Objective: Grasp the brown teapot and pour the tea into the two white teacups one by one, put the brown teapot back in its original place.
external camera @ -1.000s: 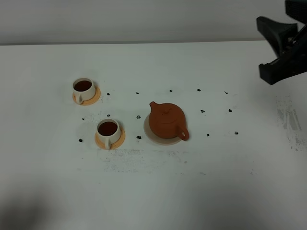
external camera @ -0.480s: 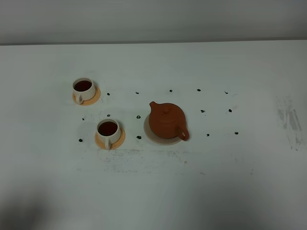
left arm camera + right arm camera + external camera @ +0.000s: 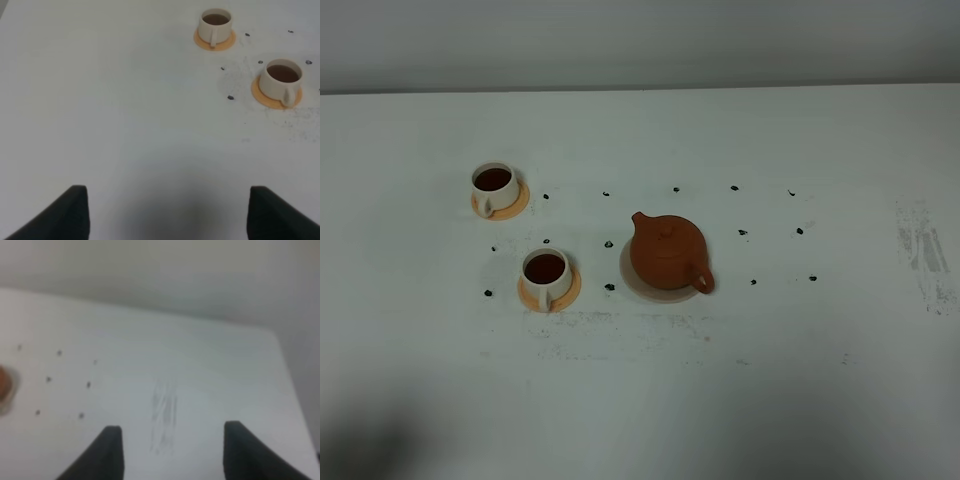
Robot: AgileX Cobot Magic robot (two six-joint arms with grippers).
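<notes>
The brown teapot (image 3: 667, 252) sits upright on its pale beige coaster (image 3: 632, 278) mid-table, spout toward the cups; a sliver of it (image 3: 4, 382) shows in the right wrist view. Two white teacups on orange saucers hold dark tea: the far one (image 3: 495, 185) (image 3: 215, 24) and the near one (image 3: 546, 274) (image 3: 282, 80). Neither arm appears in the exterior high view. My left gripper (image 3: 165, 212) is open over bare table, well away from the cups. The right gripper (image 3: 167, 452) is open with nothing between its fingers, above the scuffed table patch (image 3: 165, 415) right of the teapot.
Small dark specks (image 3: 742, 232) are scattered on the white table (image 3: 800, 380) around the teapot and cups. A grey scuff mark (image 3: 923, 250) lies near the right edge. A grey wall runs behind the table's far edge.
The right arm, visible at the upper right corner one second ago, has withdrawn out of the exterior high view. Teapot and cups have not moved.
</notes>
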